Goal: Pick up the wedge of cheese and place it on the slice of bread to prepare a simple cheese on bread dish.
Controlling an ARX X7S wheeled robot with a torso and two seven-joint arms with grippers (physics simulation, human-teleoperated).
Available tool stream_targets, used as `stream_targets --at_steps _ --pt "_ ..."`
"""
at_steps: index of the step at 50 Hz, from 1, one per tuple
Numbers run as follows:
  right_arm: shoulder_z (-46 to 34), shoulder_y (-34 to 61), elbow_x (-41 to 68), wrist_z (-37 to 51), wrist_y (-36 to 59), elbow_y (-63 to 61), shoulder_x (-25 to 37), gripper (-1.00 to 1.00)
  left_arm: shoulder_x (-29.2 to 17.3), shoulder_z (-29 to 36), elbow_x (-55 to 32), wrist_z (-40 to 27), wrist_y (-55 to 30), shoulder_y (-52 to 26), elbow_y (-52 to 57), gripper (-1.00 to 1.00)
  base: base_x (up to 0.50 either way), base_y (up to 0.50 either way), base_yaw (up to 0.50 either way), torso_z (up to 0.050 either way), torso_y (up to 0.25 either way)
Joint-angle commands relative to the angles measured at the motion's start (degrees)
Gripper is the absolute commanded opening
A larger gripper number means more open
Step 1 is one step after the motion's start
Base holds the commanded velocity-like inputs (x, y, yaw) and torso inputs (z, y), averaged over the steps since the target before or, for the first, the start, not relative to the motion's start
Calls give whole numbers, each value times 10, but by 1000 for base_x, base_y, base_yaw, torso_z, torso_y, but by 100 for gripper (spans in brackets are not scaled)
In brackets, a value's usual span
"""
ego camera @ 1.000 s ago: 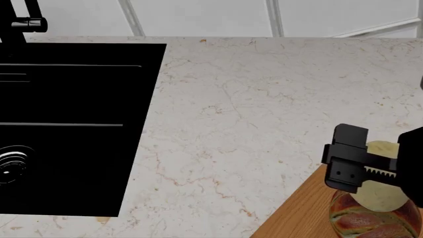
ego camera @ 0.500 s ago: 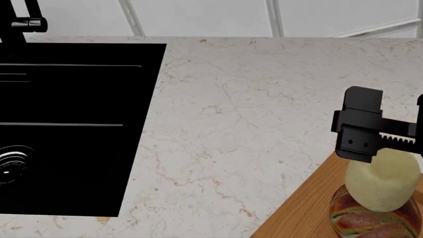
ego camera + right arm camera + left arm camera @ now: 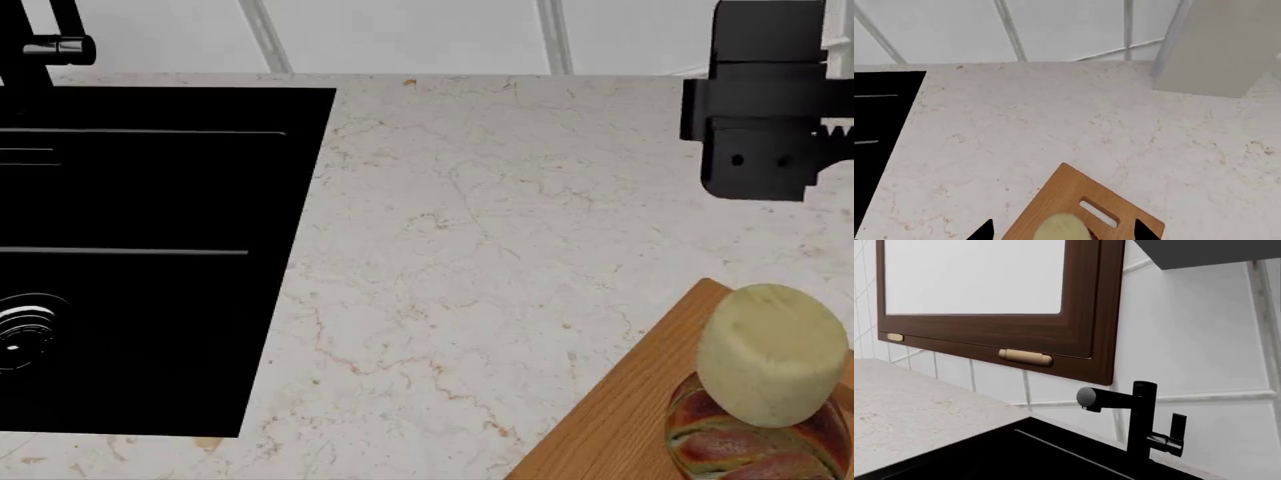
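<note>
Head view: the right gripper hangs high above the counter, well apart from the food and holding nothing.
Fingers: in the right wrist view two dark fingertips stand spread, one on each side of the cheese below; they pinch nothing.
Left gripper: not seen in any view, so I cannot tell its state.
Cheese: the wedge of cheese sits on top of the slice of bread, leaning a little to one side.
Board: the wooden board carries the bread; the cheese is not touching it.
Handling: the cheese looks light, matte and rounded, so I judge it may roll off the glossy bread; the best hold would be across its curved sides.
Sink: the black sink holds only its drain; the tap stands behind it.
Progress: the placing looks done.
</note>
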Motion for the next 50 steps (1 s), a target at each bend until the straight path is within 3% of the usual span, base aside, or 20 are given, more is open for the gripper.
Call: stream_targets --at_steps 1,4,10,12,18,24,28,35,39,42,45,50 --pt "7 25 -76 26 -52 -121 -3 100 0 1 -4 3 0 0 -2 100 0 0 0 0 0" --pt "4 25 -171 26 -54 -165 15 100 -1 3 -4 4 -3 -1 0 100 0 0 0 0 0" --pt "-2 25 -232 26 -79 -253 63 100 -6 1 -9 19 14 3 1 100 0 0 0 0 0" --pt "-11 25 -255 26 -155 -325 90 100 -16 4 -24 45 22 19 33 100 0 0 0 0 0" --pt "-38 25 -300 26 -204 -391 110 100 -22 -1 -46 62 15 29 69 100 0 0 0 0 0" --pt "-54 24 -319 26 -228 -420 107 100 -37 -12 -73 53 -34 36 150 100 0 0 0 0 0" --pt "-68 24 -327 26 -247 -443 125 100 -65 -29 -130 37 -131 23 272 100 0 0 0 0 0" --pt "-79 24 -333 26 -268 -465 130 100 -93 -127 -333 -28 -338 -44 460 100 0 0 0 0 0" --pt "-89 24 -349 26 -260 -479 122 100 -112 -211 -516 -92 -414 -85 524 100 0 0 0 0 0" --pt "-65 24 -351 26 -245 -481 128 100 -150 -249 -671 -185 -415 -127 532 100 0 0 0 0 0" --pt "-51 24 -360 26 -236 -489 123 100 -199 -245 -783 -262 -383 -170 536 100 0 0 0 0 0" --pt "-10 24 -352 26 -220 -500 114 100 -239 -227 -864 -321 -340 -216 533 100 0 0 0 0 0"
